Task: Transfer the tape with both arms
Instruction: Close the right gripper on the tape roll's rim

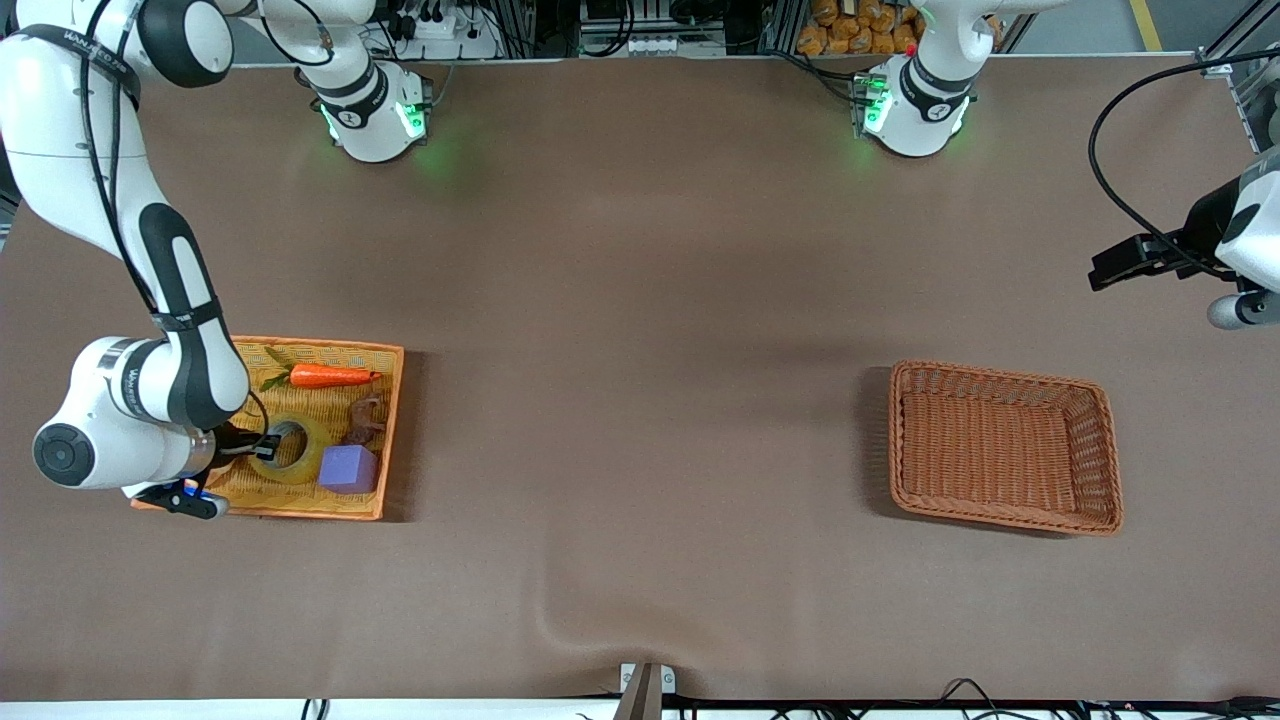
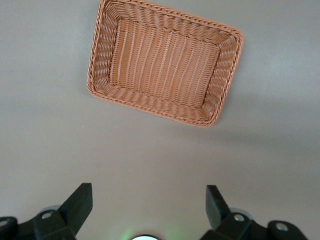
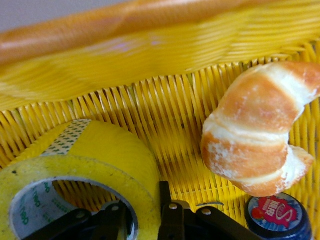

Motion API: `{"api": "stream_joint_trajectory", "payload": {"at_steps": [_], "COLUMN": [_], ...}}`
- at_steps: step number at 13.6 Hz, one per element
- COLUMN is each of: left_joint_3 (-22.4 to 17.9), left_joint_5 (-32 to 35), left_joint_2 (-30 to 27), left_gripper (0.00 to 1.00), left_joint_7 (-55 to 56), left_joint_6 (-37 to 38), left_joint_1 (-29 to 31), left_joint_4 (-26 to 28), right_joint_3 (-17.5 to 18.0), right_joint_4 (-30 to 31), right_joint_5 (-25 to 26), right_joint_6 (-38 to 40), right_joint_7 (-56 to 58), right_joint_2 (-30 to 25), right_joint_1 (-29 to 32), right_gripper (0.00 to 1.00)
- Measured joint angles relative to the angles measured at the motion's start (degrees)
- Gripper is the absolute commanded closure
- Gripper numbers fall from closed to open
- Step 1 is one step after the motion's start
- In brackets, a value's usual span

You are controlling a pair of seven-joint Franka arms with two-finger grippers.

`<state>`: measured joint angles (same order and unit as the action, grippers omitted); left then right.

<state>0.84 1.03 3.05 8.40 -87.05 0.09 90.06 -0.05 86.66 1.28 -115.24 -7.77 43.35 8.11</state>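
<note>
Brown cloth table [image 1: 640, 400] bears the tape's [image 1: 290, 450] yellow basket [image 1: 385, 420].

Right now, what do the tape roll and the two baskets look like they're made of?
Tape roll: glossy yellowish plastic film wound in layers, on a pale core with green print, probably cardboard. The right gripper straddles its wall, one finger inside the core.
Yellow basket: smooth, shiny woven strands, likely plastic, with an orange rim.
Brown basket: matte woven strands with a braided rim, wicker or imitation. The left gripper hangs open over the table beside it.
</note>
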Motion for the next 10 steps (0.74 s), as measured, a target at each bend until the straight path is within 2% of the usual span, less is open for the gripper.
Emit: {"api": "stream_joint_trajectory", "payload": {"at_steps": [2, 5, 7, 10], "left_joint_3": [0.1, 0.4, 0.4, 0.4], "left_joint_5": [0.0, 0.0, 0.0, 0.0], "left_joint_2": [0.0, 0.6, 0.6, 0.7], "left_gripper": [0.00, 0.00, 0.00, 0.00], "left_joint_7": [0.0, 0.0, 0.0, 0.0], "left_joint_6": [0.0, 0.2, 0.2, 0.2], "left_joint_1": [-0.1, -0.5, -0.9, -0.9], "left_joint_4": [0.0, 0.1, 0.1, 0.1], "right_joint_3": [0.0, 0.4, 2.1, 4.9], "right_joint_4": [-1.4, -10.3, -15.2, -16.5], "right_joint_5": [0.0, -0.1, -3.2, -7.2], "right_joint_6": [0.8, 13.8, 20.5, 23.2], "right_joint_7": [0.0, 0.2, -0.4, -7.1], "right_joint_2": [-0.1, -1.0, -2.0, -2.9], "right_joint_1": [0.1, 0.6, 0.5, -3.1], "right_gripper": [1.00, 1.00, 1.00, 1.00]}}
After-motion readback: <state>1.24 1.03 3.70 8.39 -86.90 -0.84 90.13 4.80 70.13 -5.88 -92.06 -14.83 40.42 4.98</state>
